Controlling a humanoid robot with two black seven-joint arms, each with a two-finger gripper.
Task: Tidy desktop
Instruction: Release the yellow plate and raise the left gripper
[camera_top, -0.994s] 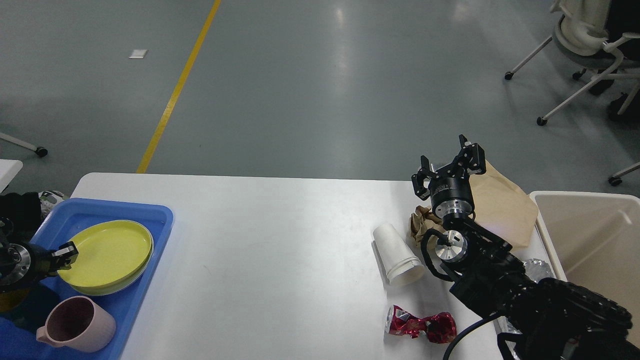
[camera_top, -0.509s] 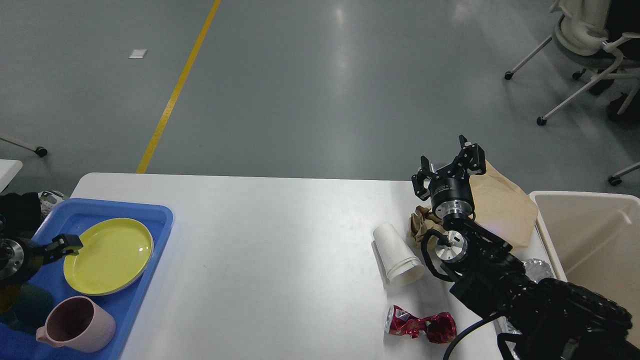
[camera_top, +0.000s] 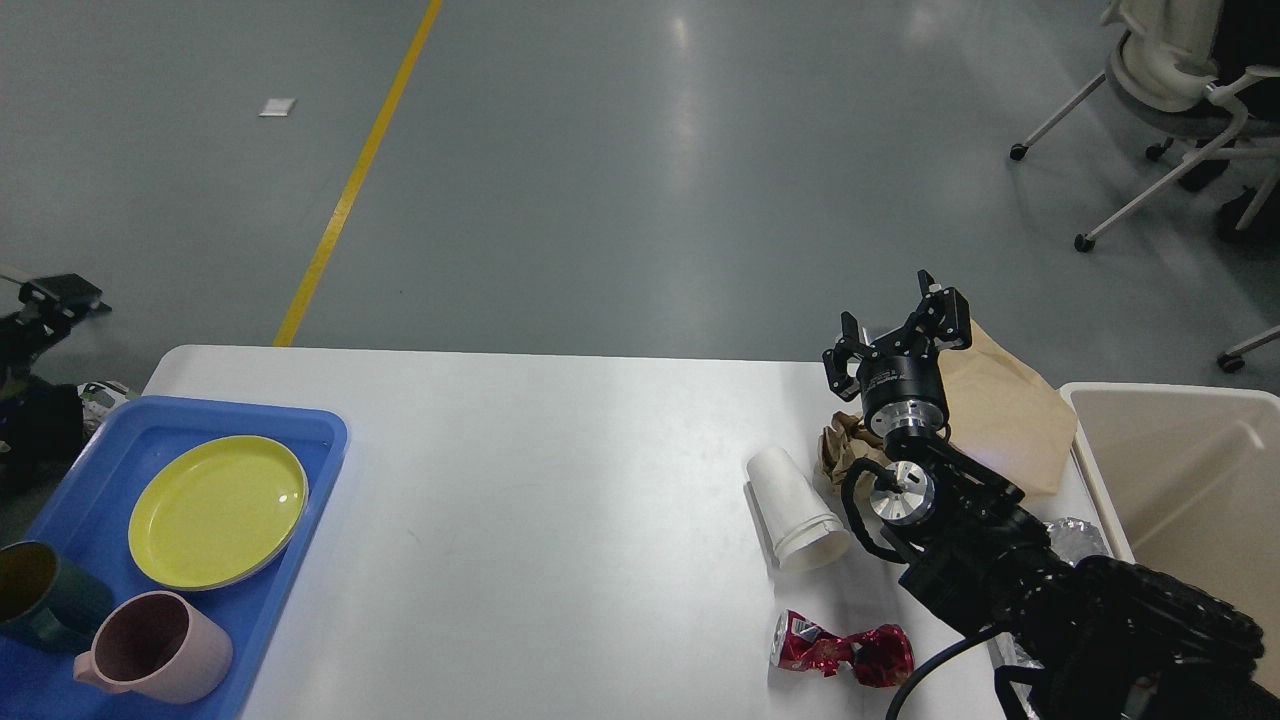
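Note:
The white desktop (camera_top: 560, 500) carries litter on its right side: a white paper cup (camera_top: 795, 510) on its side, crumpled brown paper (camera_top: 842, 445), a flat brown paper bag (camera_top: 1005, 405), a red crumpled wrapper (camera_top: 845, 652) and silver foil (camera_top: 1078, 535). My right gripper (camera_top: 895, 318) is open and empty, raised over the back edge above the brown paper. My left gripper (camera_top: 55, 295) is at the far left, off the table and above the tray; its fingers cannot be told apart.
A blue tray (camera_top: 300, 425) at the left holds a yellow plate (camera_top: 217, 510), a pink mug (camera_top: 150, 650) and a dark green cup (camera_top: 40, 595). A beige bin (camera_top: 1190, 480) stands at the right edge. Wheeled chairs (camera_top: 1180, 100) stand far right.
My left gripper has let go of the yellow plate and pulled back up and to the left. The plate now lies flat in the tray. The right arm has not moved.

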